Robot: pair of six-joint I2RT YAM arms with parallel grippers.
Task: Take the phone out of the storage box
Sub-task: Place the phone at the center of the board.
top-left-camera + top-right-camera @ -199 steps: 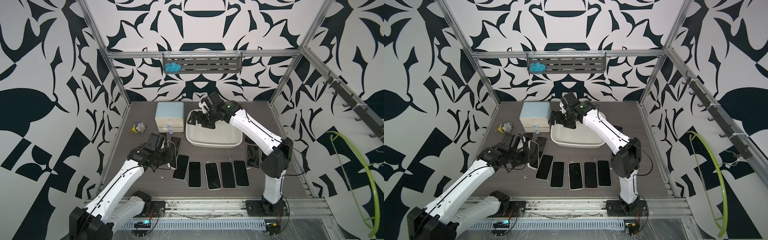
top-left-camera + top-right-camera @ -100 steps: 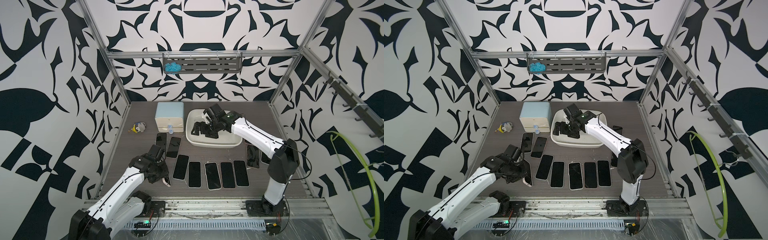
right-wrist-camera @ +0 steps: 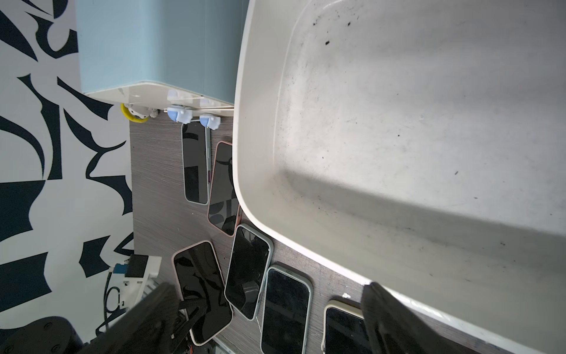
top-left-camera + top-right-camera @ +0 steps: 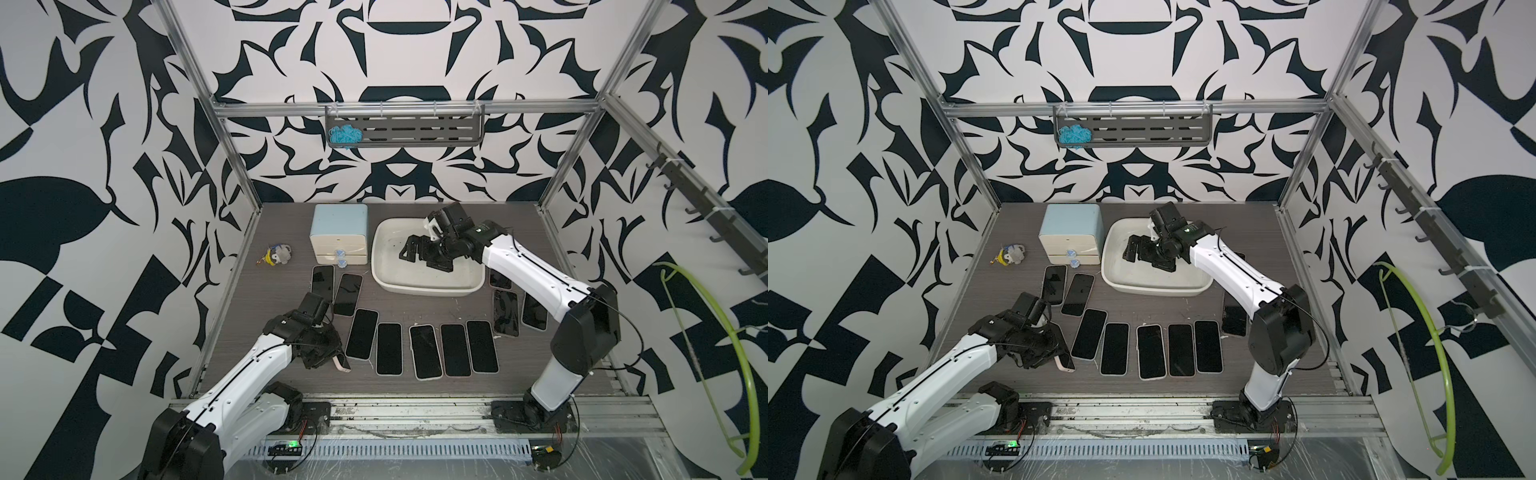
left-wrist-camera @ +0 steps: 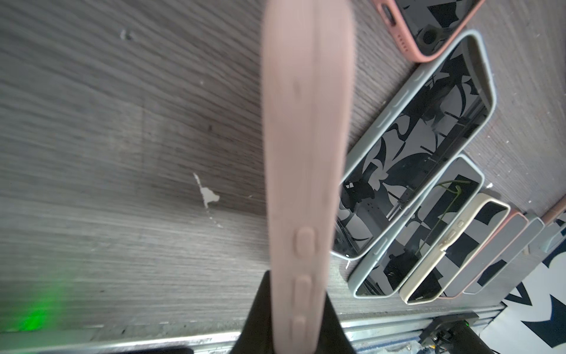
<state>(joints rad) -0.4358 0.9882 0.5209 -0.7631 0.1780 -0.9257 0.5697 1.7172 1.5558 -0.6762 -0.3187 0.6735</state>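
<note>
My left gripper (image 4: 326, 353) (image 5: 298, 294) is shut on a phone (image 4: 343, 365) (image 5: 306, 138) in a pale pink case. It holds the phone tilted just above the table's front left, beside the row of phones. The cream-white storage box (image 4: 428, 289) (image 4: 1154, 289) stands at the back middle. Above it, higher than its rim, my right gripper (image 4: 419, 253) (image 3: 268, 288) hangs open with nothing between its fingers. The part of the box floor (image 3: 398, 122) that shows in the right wrist view is bare, with dark specks.
Several phones (image 4: 424, 349) lie face up in a row before the box. Two more (image 4: 332, 286) lie near the blue-topped drawer unit (image 4: 338, 232), and others (image 4: 505, 311) lie under the right arm. A small toy (image 4: 276, 255) sits at the back left.
My left arm has carried the pink phone from beside the drawer unit toward the table's front. The right gripper has moved from the box's left rim rightward, still above the box.
</note>
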